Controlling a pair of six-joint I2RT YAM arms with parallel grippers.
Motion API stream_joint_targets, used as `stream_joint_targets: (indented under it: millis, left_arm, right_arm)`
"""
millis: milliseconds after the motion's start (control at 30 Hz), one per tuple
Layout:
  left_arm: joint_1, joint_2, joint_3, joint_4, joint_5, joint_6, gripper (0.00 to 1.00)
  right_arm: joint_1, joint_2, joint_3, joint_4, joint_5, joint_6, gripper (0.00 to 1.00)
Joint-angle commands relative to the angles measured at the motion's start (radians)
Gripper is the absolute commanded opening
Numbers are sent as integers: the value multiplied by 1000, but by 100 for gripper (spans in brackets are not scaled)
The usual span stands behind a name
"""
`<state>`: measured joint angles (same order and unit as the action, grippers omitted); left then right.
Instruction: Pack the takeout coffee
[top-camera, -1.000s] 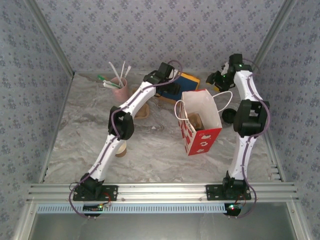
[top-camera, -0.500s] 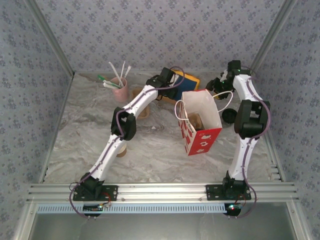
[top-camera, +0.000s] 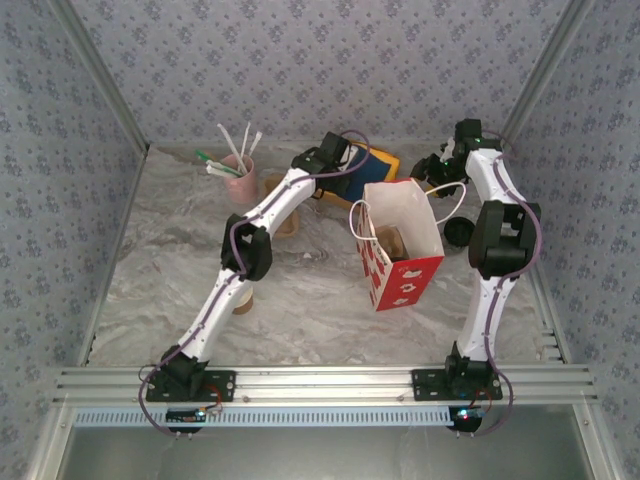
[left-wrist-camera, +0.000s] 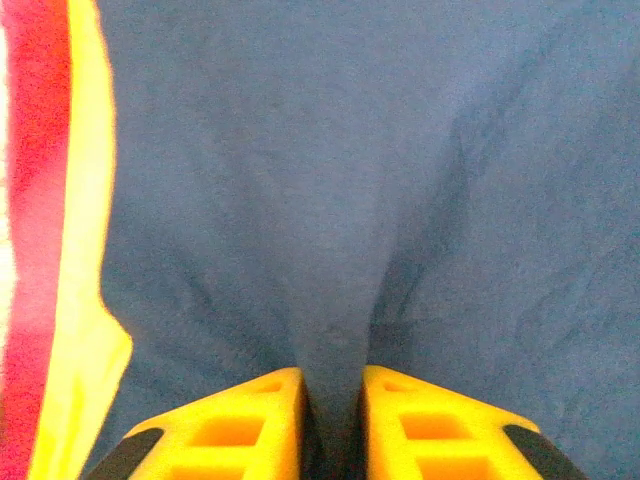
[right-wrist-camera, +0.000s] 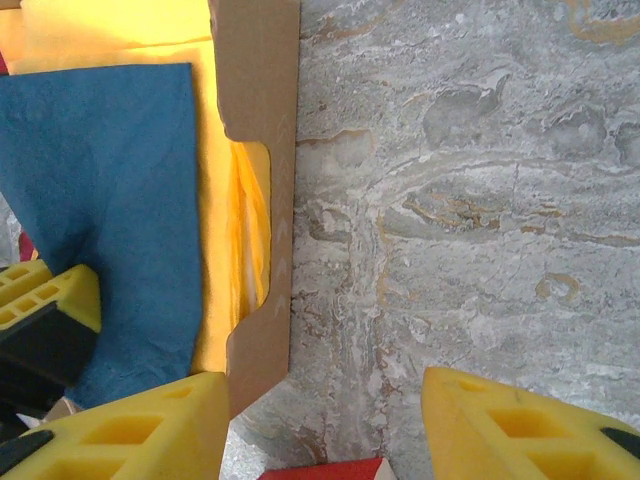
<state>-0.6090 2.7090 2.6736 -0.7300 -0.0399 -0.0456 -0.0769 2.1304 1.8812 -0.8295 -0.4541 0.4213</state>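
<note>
**Coffee waits outside the bag while the left arm takes a napkin**

- Takeout coffee (top-camera: 457, 232): a round black lid seen from above, on the table (top-camera: 320, 290) just right of the bag, close to the right arm's elbow. I identify it by the lid, since the cup wall is hidden from this angle. Not yet packed.
- Paper bag (top-camera: 405, 282): red and white, upright, mouth open to the ceiling, handles splayed outward. It looks set up for loading from above. Something tan sits inside; I cannot tell what.
- Behind the bag is a cardboard holder (right-wrist-camera: 255, 80) of napkins, with a blue napkin (left-wrist-camera: 350, 180) lying over a yellow napkin (right-wrist-camera: 215, 200).
- Left gripper (left-wrist-camera: 333, 390): down on the blue napkin, jaws nearly together, with a ridge of blue cloth pinched between them. Pinching up a fold is probably the way to lift one flat sheet off the stack.
- Right gripper (right-wrist-camera: 325, 395): jaws wide apart with nothing between them, hanging over bare marble just beside the holder's edge. My guess is that it is parked clear of the left arm's work, within reach of the bag and the coffee.
- Risk: a second napkin may come up with the first.
</note>
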Motion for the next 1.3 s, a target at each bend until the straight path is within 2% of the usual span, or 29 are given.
stream_joint_targets:
  millis: [0,100,233,300,533,900,1033,1200,1267]
  left_arm:
    - [-5,-122,45,-11,-8,-3,16]
    - [-6,-136,43,-17,-2,-8,11]
    - [-12,-143,43,-25,-5,-10,11]
    - [-11,-149,45,-32,-5,-13,0]
    - [-12,-223,42,-84,-23,-44,0]
    - [-25,-439,-4,-175,-121,-81,0]
    - [-73,-530,-26,-175,-212,-25,0]
    - [-178,-616,-40,-164,-306,45,0]
    - [-239,-638,-47,-163,-399,74,0]
  right_arm:
    - [2,-59,-10,-3,23,-3,54]
    - [-1,-70,-26,4,23,-3,55]
    - [0,-78,-39,8,23,-3,54]
    - [0,-83,-43,10,22,-3,55]
    - [7,-138,-49,7,32,2,54]
    - [-28,-372,-169,15,196,36,56]
    - [-42,-478,-230,12,244,45,57]
    - [-57,-616,-294,-1,316,58,57]
    - [-61,-672,-315,-11,338,65,57]
